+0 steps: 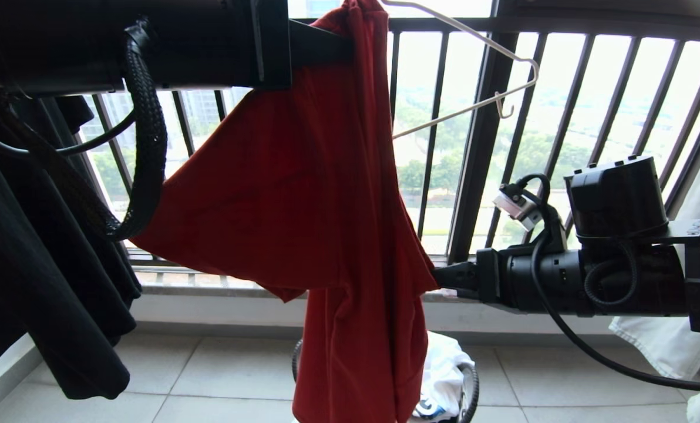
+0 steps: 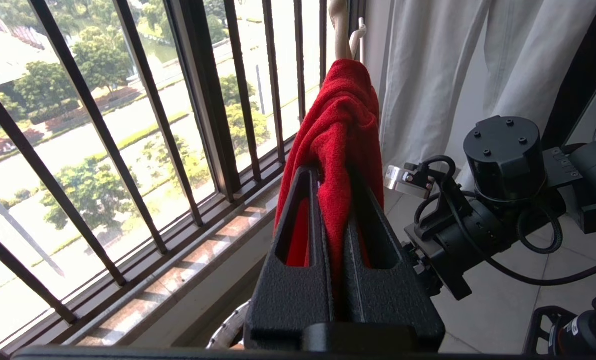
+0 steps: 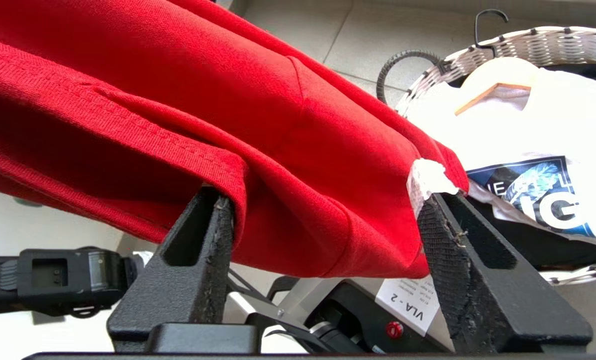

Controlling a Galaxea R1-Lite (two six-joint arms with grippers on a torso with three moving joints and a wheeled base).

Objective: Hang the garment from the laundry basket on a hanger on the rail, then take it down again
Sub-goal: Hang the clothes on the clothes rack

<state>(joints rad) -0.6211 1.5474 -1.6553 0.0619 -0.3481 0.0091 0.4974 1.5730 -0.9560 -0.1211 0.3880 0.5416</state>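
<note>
We see the left claw (image 2: 334, 200) raised high before the black railing (image 1: 479, 147), clamped shut on a bunched upper fold of the red T-shirt (image 1: 303, 194), which hangs from it above the laundry basket (image 3: 503, 47) on the floor. The right claw (image 3: 323, 215), lower down, stands parted with the shirt's neckline lying between its fingers. The wire hanger (image 1: 491, 59) sits just beside the shirt's top.

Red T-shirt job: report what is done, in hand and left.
Done: the red short-sleeved T-shirt is out of the white woven laundry basket. In hand: the left gripper is shut on it up high; the right gripper, open, straddles its collar edge. Left: the thin cream-white wire hanger is only partly covered.
</note>
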